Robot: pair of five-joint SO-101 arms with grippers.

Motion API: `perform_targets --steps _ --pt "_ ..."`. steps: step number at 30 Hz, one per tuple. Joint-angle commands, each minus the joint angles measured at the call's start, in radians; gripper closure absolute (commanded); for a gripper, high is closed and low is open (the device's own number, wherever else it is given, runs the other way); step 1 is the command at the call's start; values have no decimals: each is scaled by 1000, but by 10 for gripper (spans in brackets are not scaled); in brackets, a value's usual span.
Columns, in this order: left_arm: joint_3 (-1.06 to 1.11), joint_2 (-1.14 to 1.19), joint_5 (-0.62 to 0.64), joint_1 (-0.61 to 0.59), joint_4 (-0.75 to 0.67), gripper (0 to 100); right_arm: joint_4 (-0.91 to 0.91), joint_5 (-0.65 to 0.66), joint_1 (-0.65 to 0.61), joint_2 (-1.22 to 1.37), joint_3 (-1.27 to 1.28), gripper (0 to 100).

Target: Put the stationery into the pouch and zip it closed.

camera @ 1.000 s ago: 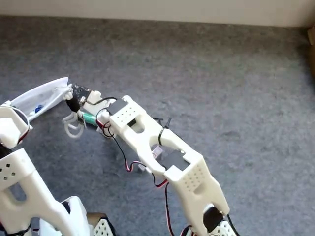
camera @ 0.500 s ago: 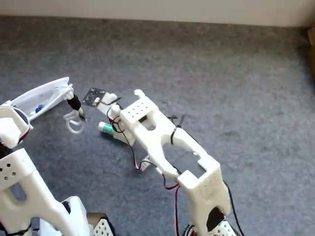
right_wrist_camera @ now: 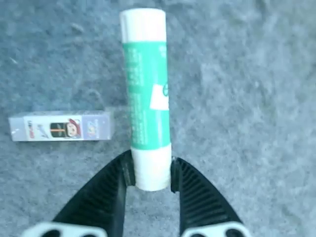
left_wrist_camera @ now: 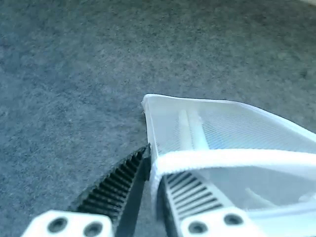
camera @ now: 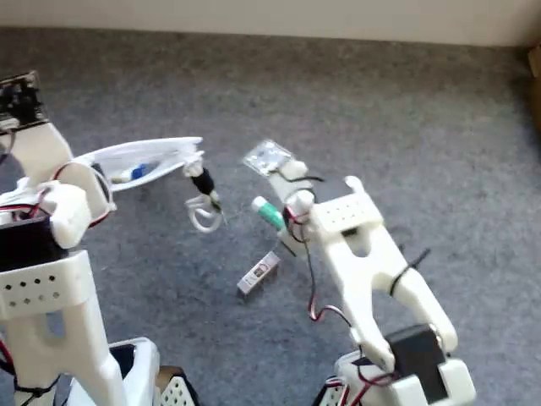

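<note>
Left gripper (left_wrist_camera: 148,157): I read it as clamped on the rim of the pouch (left_wrist_camera: 222,140); the ribbed jaws meet on the white edge band.
Pouch: held off the carpet (camera: 406,118) at the left of the high view, long side roughly level. Its free end points toward the right arm. A blue item (camera: 139,172) shows through the mesh inside.
Zip pull (camera: 201,183): black, hanging from the pouch's free end, with a white ring (camera: 204,220) below it.
Right gripper (right_wrist_camera: 151,168): closed on the white base end of the glue stick (right_wrist_camera: 145,94). The rest of the stick juts forward past the fingertips.
Glue stick, position: in the high view it sits just right of the ring, apart from it and outside the pouch.
Box (camera: 258,273): small and pale, flat on the carpet between the two arms. In the right wrist view it lies beside the glue stick's body, crosswise to it.
Change, right arm: since half a second ago it has drawn back to the right and taken the glue stick with it. A second ago the stick was close against the pouch's end.
Change, left arm: it has swung inward, and the pouch with its pull now sits farther right than before.
Change, box: I now see it in the open, where the right arm lay over that patch earlier.
Task state: glue stick and box both outside the pouch.
</note>
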Motion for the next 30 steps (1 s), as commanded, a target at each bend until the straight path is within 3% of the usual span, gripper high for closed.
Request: perform_targets --steps 1,10,17,21,26,30 --pt "-87 -2 8 124 -29 993 -79 12 84 -150 139 994" --pt "-77 -2 9 200 -21 993 -91 12 154 -182 263 988" --pt "-12 -2 9 200 -28 993 -88 5 154 -128 266 875" --pt "28 -2 8 200 -29 993 -81 -86 153 -131 257 837" --pt "33 -2 6 200 -29 993 50 -104 142 -131 200 752" --pt "48 -2 8 200 -29 993 91 -101 110 -125 113 749"
